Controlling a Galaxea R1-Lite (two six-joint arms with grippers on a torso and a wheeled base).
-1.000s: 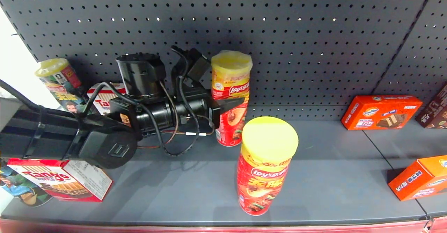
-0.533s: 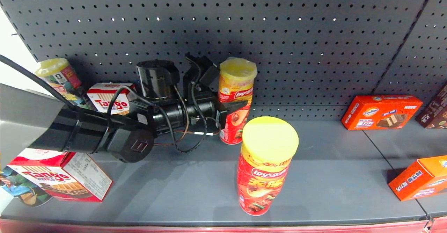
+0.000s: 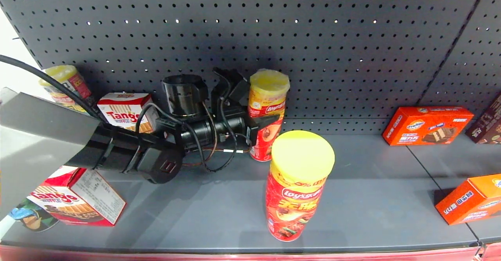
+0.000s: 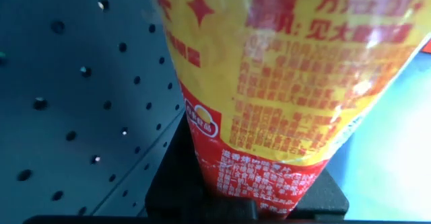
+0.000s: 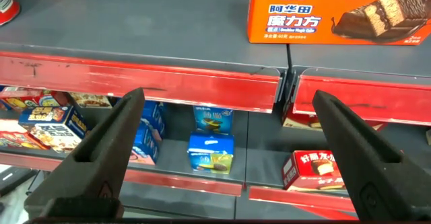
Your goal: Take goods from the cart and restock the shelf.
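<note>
Clamping red chip can (image 3: 269, 92) in left gripper (image 3: 266, 125), pinching its lower body from both sides. Holding it upright at the back of the shelf (image 3: 372, 198), just beside the pegboard (image 3: 313, 49); not resolving base contact with the deck. Seeing the same can label (image 4: 283, 83) close against the pegboard holes (image 4: 74, 83) in the left wrist view.

Spreading right gripper (image 5: 229, 96) wide, carrying nothing, facing the red front strip (image 5: 168, 72).

Counting:
- two red chip cans, second red can (image 3: 297, 186) standing free nearer the front
- two wafer boxes (image 3: 125, 110) (image 3: 78, 202)
- two orange boxes (image 3: 426, 125) (image 3: 469, 198)
- two patterned cans (image 3: 64, 79) (image 3: 31, 218) at far left

Noting yellow lids sealing both red cans and closed flaps on the boxes, hiding contents.
</note>
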